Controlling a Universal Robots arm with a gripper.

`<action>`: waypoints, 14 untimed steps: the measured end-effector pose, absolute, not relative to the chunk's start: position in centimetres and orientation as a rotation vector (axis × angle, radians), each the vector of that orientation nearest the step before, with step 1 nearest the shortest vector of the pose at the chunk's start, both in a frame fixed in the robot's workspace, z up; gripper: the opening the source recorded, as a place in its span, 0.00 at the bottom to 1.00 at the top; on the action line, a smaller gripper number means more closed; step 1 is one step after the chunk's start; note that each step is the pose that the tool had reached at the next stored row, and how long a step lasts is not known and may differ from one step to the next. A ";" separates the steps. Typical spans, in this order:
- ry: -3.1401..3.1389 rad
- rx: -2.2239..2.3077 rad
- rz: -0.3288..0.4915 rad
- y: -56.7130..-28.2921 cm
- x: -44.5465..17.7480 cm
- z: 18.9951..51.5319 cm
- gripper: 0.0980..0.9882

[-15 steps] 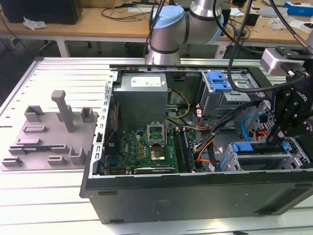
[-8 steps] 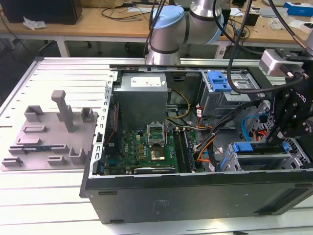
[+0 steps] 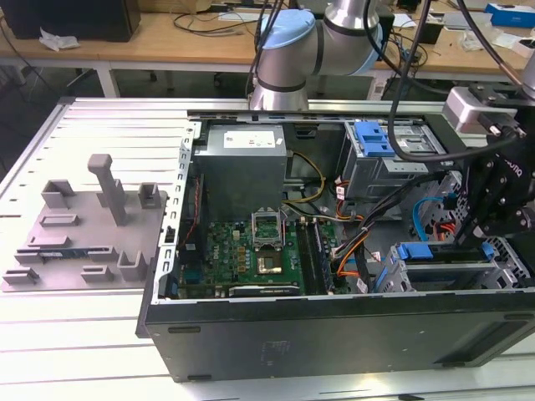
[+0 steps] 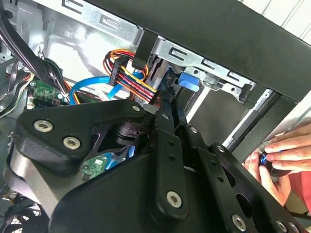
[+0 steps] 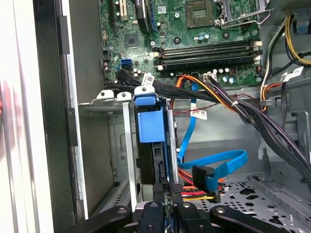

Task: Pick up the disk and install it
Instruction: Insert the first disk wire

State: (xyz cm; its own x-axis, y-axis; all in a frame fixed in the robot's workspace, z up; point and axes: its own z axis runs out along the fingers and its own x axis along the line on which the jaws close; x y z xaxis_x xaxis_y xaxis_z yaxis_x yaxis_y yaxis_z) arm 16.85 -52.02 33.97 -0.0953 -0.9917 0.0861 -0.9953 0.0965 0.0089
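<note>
While the end effector [image 5: 167, 206] is closed on the disk [image 5: 151, 127], the disk stands on edge in the drive cage [image 3: 451, 271] at the case's [image 3: 334, 330] 4 o'clock corner. Misalignment risks jamming it against the cage rails or pinching the cables [image 5: 214, 167].

No readable text. White labels on the power supply [image 3: 243, 142] and the cable tags [image 5: 198, 114] carry print too small to make out; nothing legible elsewhere.
</note>
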 end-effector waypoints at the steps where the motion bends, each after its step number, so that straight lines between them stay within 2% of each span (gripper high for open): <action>1: -2.273 2.064 0.079 -52.0 16.8 33.9 0.07; 9: -2.272 2.063 0.073 -52.0 16.8 33.5 0.07; 10: -2.272 2.063 0.074 -52.0 16.8 33.8 0.16; 14: -2.270 2.062 0.078 -51.7 16.8 36.8 0.16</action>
State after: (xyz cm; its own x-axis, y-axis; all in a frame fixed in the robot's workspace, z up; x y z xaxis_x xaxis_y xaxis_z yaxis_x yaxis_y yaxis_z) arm 16.85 -51.73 36.82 -0.0953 -0.9915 0.0889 -0.9952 0.0968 0.0119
